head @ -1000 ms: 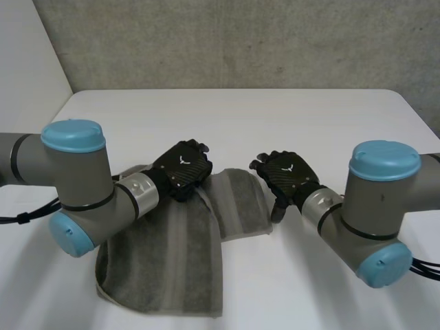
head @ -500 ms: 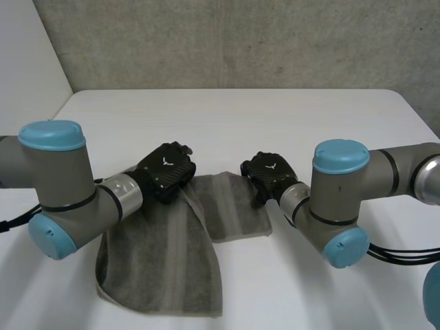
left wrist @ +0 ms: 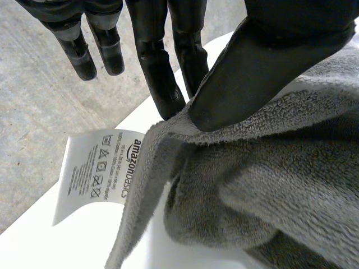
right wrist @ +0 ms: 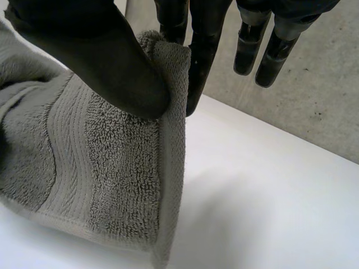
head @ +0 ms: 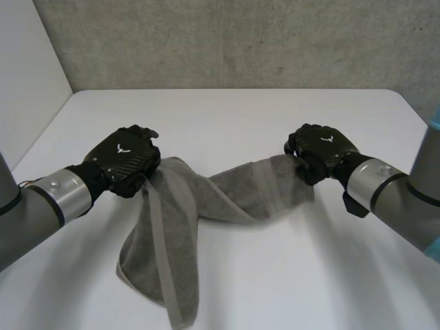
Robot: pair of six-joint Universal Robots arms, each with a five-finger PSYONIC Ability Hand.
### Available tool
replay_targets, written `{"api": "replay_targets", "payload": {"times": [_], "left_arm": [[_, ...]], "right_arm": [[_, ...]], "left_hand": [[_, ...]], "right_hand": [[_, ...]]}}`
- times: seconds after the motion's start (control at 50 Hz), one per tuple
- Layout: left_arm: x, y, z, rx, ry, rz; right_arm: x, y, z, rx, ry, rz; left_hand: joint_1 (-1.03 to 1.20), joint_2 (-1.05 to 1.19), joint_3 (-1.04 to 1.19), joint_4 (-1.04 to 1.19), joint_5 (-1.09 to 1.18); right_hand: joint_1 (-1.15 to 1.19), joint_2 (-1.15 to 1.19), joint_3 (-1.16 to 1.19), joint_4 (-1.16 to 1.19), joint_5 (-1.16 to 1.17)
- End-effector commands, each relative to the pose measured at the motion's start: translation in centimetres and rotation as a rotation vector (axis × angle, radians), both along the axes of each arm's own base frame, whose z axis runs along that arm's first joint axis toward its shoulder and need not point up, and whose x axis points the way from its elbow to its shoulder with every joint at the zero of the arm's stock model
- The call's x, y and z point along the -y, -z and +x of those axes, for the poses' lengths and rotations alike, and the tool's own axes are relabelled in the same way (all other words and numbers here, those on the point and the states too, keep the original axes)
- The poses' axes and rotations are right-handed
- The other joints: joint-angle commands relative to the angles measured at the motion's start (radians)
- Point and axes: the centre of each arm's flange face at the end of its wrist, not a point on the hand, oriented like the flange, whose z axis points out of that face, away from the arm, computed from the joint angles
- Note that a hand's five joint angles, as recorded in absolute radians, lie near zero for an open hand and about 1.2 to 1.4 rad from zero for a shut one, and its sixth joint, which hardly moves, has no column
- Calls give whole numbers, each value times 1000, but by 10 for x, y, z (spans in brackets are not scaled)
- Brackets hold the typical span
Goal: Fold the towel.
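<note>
Right now I have the towel (head: 206,206) pinched at two points, one per hand, and lifted partly off the white counter (head: 240,113). My left hand (head: 126,155) grips the corner that carries the white care label (left wrist: 98,168). In the left wrist view the thumb presses the terry against the fingers, and the label hangs just beside the fingertips. My right hand (head: 323,146) does the same at the opposite end, its thumb clamping the hemmed edge against the fingers. Neither hand is spread wide; both are closed on cloth.

I judge the point of this hold is to draw one edge taut between the hands, so the cloth can be laid out flat before any fold is made. It is not flat yet. The stretch between the hands sags and twists near the middle. The larger part of the towel droops from the left hand toward the near edge of the counter and rests there in a loose lengthwise fold.

So the held edge runs side to side across the counter, while the long axis of the trailing part points from my left hand back toward me, angled slightly right. I would want that twist out before setting it down.
</note>
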Motion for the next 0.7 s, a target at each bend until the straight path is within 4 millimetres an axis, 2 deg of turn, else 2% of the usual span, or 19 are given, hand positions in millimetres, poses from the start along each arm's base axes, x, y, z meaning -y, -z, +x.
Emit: {"api": "replay_targets", "payload": {"times": [0.02, 0.1, 0.14, 0.16, 0.18, 0.2, 0.22, 0.24, 0.26, 0.3, 0.34, 0.42, 0.48, 0.52, 0.54, 0.58, 0.62, 0.64, 0.7], "left_arm": [[18, -7, 0, -41, -11, -59], [43, -17, -9, -83, -14, -116], [66, -47, -17, -159, -27, -186], [66, -47, -17, -159, -27, -186], [74, -67, -18, -204, -45, -230], [74, -67, -18, -204, -45, -231], [80, -87, -19, -248, -59, -278], [82, -113, -18, -300, -64, -348], [82, -113, -18, -300, -64, -348], [73, -172, -5, -412, -61, -520], [70, -190, 1, -457, -54, -578], [71, -202, 21, -531, -60, -633], [79, -188, 36, -560, -52, -596], [79, -177, 40, -562, -29, -560], [78, -164, 43, -554, -4, -521], [75, -148, 42, -540, 28, -470], [68, -112, 41, -505, 74, -372], [68, -112, 41, -505, 74, -371], [60, -77, 43, -481, 100, -268]], "right_arm": [[5, -3, 9, -99, -70, -100], [23, -18, 30, -77, -75, -179], [46, -63, 43, -22, -1, -329], [46, -63, 43, -21, 0, -330], [55, -94, 43, 25, 50, -414], [59, -126, 42, 87, 88, -484], [59, -126, 42, 87, 88, -484], [58, -158, 36, 163, 121, -543], [58, -158, 36, 163, 122, -544], [48, -206, 21, 307, 152, -634], [47, -218, 12, 347, 168, -660], [49, -212, -3, 332, 193, -639], [44, -192, -10, 294, 178, -576], [40, -164, -12, 253, 153, -492], [40, -164, -12, 253, 153, -491], [35, -134, -15, 192, 146, -406], [34, -119, -19, 151, 154, -365], [34, -118, -19, 151, 154, -364], [33, -88, -34, 64, 186, -285]], "left_hand": [[126, 91, -51, -59, 80], [126, 91, -51, -59, 80], [126, 91, -51, -59, 80], [126, 91, -51, -59, 80], [126, 91, -51, -59, 80], [126, 91, -51, -59, 80], [126, 91, -51, -59, 80], [126, 91, -51, -59, 80], [126, 91, -51, -59, 80], [126, 91, -51, -59, 80], [126, 91, -51, -59, 80], [126, 91, -51, -59, 80], [126, 91, -51, -59, 80], [126, 91, -51, -59, 80], [126, 91, -51, -59, 80], [126, 91, -51, -59, 80], [126, 91, -51, -59, 80], [126, 91, -51, -59, 80], [126, 91, -51, -59, 80]], "right_hand": [[99, 102, -43, -76, 72], [99, 102, -43, -76, 72], [99, 102, -43, -76, 72], [99, 102, -43, -76, 72], [99, 102, -43, -76, 72], [99, 102, -43, -76, 72], [99, 102, -43, -76, 72], [99, 102, -43, -76, 72], [99, 102, -43, -76, 72], [99, 102, -43, -76, 72], [99, 102, -43, -76, 72], [99, 102, -43, -76, 72], [99, 102, -43, -76, 72], [99, 102, -43, -76, 72], [99, 102, -43, -76, 72], [99, 102, -43, -76, 72], [99, 102, -43, -76, 72], [99, 102, -43, -76, 72], [99, 102, -43, -76, 72]]}}
